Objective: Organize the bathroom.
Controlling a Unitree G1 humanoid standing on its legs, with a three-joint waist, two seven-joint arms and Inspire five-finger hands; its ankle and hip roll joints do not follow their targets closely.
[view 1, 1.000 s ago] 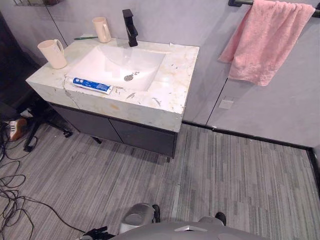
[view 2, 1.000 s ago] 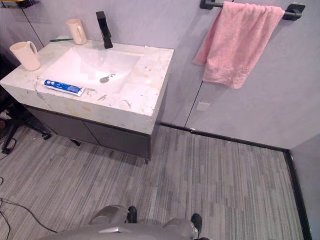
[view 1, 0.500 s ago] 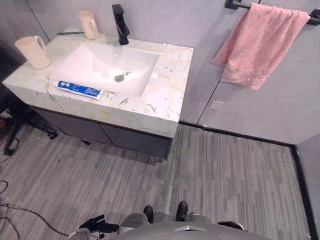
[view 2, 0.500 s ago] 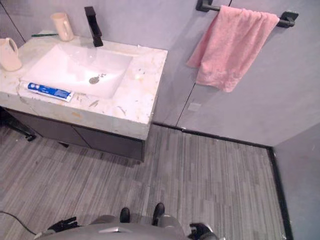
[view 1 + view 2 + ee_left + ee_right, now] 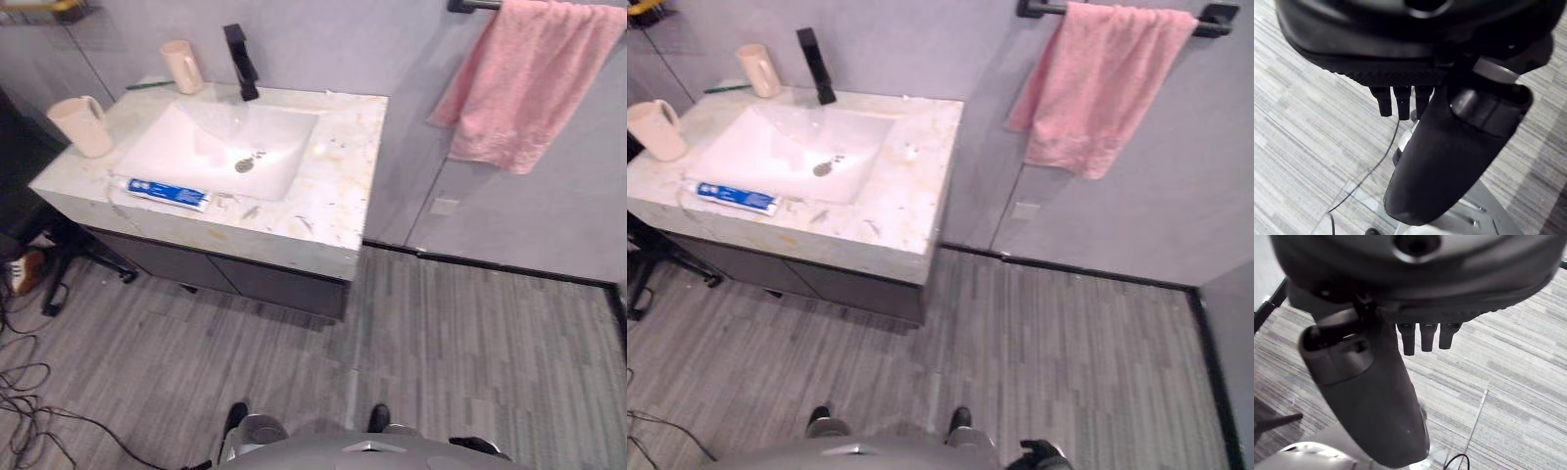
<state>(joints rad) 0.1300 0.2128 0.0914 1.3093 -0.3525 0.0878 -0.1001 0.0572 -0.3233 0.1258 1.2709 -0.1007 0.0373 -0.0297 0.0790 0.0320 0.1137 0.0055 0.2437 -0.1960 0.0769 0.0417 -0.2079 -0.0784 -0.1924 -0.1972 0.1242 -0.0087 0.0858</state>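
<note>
Toothpaste (image 5: 168,194) lies on the front edge of the counter (image 5: 333,196), left of the middle, and the towel (image 5: 1097,83) hangs on its bar. Only our view has swung since a moment ago, so nothing is tidied yet. Our left hand (image 5: 1400,100) and right hand (image 5: 1422,335) hang low, fingers straight, empty.
</note>
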